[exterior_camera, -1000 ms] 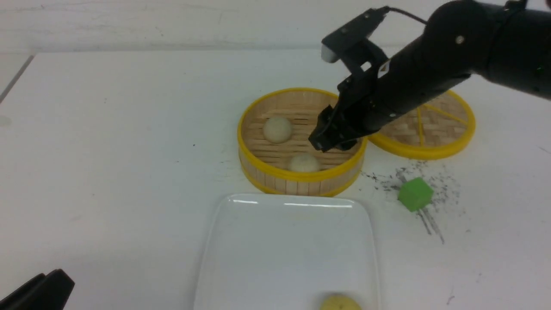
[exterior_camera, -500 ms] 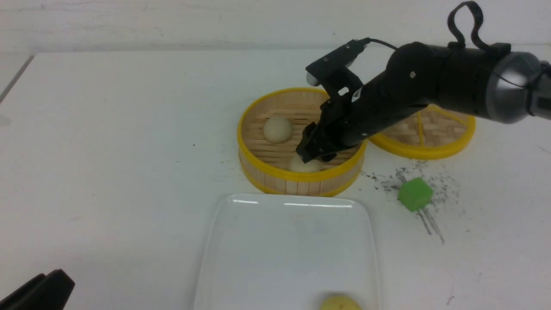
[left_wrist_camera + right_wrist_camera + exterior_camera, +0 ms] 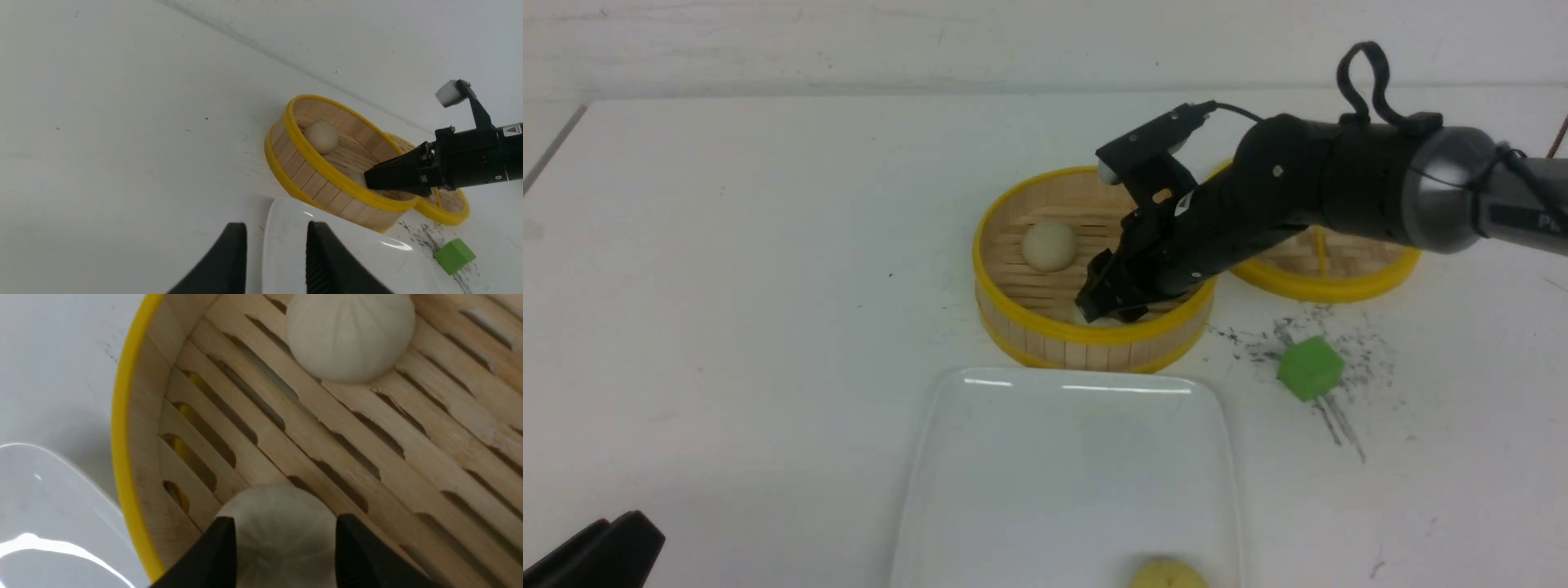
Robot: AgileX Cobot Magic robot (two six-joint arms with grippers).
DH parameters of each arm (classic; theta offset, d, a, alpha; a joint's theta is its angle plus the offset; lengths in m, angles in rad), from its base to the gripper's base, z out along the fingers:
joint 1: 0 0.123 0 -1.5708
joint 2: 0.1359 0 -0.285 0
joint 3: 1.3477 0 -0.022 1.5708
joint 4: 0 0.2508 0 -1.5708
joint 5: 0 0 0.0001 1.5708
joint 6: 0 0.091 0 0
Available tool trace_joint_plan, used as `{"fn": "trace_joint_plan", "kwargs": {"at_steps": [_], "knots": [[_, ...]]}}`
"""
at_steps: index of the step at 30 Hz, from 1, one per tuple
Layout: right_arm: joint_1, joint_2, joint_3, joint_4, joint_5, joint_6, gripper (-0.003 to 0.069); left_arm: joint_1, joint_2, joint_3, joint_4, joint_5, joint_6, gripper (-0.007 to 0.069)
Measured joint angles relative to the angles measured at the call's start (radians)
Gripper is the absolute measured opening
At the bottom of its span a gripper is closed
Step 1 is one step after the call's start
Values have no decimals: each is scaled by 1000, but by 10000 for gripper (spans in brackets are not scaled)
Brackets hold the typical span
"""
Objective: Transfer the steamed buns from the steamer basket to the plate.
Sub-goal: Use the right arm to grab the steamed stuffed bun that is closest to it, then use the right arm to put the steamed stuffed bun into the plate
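The steamer basket stands mid-table and holds two off-white steamed buns. The far bun lies free by the left wall. My right gripper is down inside the basket, jaws open, straddling the near bun, one finger on each side; in the front view that bun is almost hidden under it. A pale yellow bun lies on the white plate at its near edge. My left gripper is open and empty, raised at the near left, its tips well left of the plate.
The flat woven lid lies right of the basket, partly under my right arm. A green cube sits on black scuff marks right of the plate. The basket's near wall stands close to the plate's far rim.
My right gripper has moved left and down into the basket, from above its right side to around the near bun. The buns, plate and left arm have not moved.
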Motion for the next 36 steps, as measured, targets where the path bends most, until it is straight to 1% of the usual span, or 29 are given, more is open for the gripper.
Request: {"fn": "trace_joint_plan", "kwargs": {"at_steps": [4,6,8,10,12,14,15,18,25,33,36], "knots": [[0,1,0,0,-4,0,347,0,0,0,0,0,0,241],[0,1,-1,0,-7,-1,336,0,0,0,0,0,0,241],[0,1,-1,1,-9,-4,307,0,0,0,0,0,0,241],[0,1,-1,1,-12,-4,249,0,0,0,3,0,0,241],[0,1,-1,1,-12,-9,177,0,0,0,4,0,0,241],[0,1,-1,1,-6,-27,76,0,0,0,6,0,0,241],[0,1,-1,1,-5,-33,43,0,0,0,7,0,0,241],[0,1,-1,1,-2,-46,5,0,0,0,8,0,0,241],[0,-24,-1,3,-5,-51,5,0,0,0,8,0,0,241],[0,-217,-1,-49,11,-55,8,0,0,0,10,0,0,241],[0,-316,-1,-65,83,-36,9,0,0,0,11,0,0,241]]}}
